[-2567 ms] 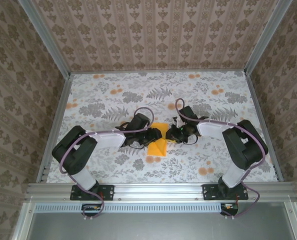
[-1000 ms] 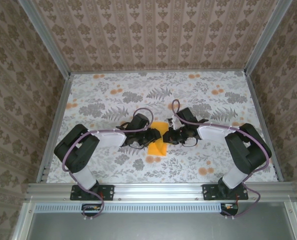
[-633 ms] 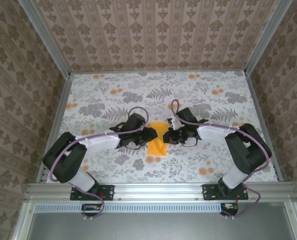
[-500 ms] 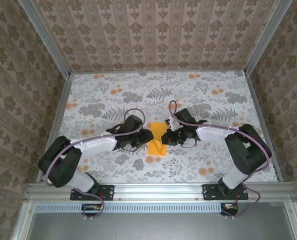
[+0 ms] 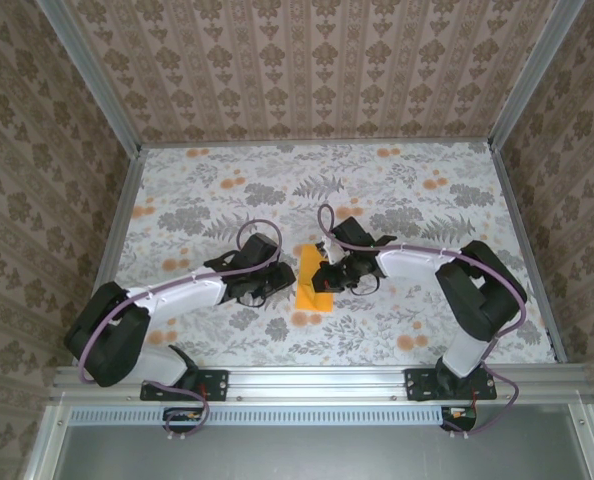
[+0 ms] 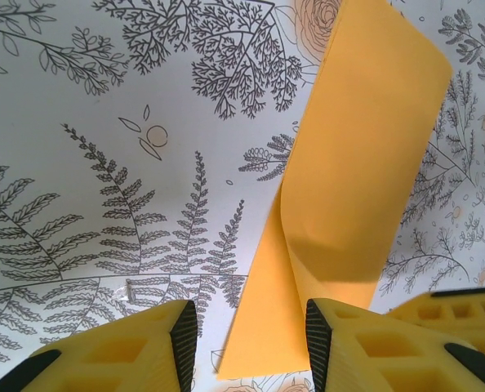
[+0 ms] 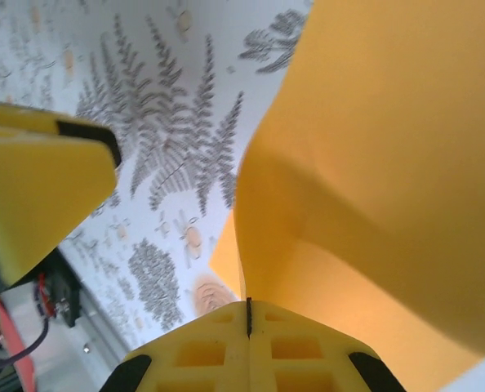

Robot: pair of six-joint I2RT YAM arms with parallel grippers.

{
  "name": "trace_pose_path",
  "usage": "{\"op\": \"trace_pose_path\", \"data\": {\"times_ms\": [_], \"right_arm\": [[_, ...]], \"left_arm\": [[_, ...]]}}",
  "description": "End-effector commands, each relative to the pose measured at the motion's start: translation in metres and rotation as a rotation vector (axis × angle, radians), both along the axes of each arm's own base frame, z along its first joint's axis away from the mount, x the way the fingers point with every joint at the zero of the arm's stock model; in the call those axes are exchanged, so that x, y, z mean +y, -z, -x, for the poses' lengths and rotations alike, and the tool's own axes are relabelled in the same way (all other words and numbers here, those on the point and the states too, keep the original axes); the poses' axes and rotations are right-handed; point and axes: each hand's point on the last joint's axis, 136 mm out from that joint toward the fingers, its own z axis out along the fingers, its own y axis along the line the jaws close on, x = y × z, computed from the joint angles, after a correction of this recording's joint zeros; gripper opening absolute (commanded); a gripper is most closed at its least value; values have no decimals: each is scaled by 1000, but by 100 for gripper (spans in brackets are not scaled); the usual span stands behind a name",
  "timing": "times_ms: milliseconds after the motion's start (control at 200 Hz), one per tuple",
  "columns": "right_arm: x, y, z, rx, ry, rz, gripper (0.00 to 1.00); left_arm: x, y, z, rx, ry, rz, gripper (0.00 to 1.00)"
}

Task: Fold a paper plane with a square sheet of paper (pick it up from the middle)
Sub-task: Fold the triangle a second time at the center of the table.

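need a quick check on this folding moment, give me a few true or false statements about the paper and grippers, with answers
1. The right gripper is shut on an edge of the sheet of paper. True.
2. The left gripper is clamped on the sheet. False: its jaws stand open and pinch nothing.
3. The sheet lies flat and unfolded. False: it is folded over into a narrow strip with a curled flap.
4. The sheet rests on a fern-printed tablecloth. True.
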Motion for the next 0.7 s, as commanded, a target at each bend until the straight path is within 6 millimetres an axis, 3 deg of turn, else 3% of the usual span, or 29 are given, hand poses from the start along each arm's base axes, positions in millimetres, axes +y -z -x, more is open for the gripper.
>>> {"op": "trace_pose_path", "data": {"times_ms": [0, 125, 380, 695], "right_arm": [[-15, 1, -14, -48, 30, 103, 0], [-19, -5, -21, -73, 41, 119, 0], [-36, 4, -27, -85, 71, 186, 0], [-43, 7, -34, -95, 83, 203, 0]], "left_arm": [[-3, -1, 0, -15, 43, -2, 43], [-16, -7, -2, -30, 91, 17, 43], [-53, -15, -7, -51, 176, 109, 37], [-89, -11, -9, -28, 249, 170, 28]]}}
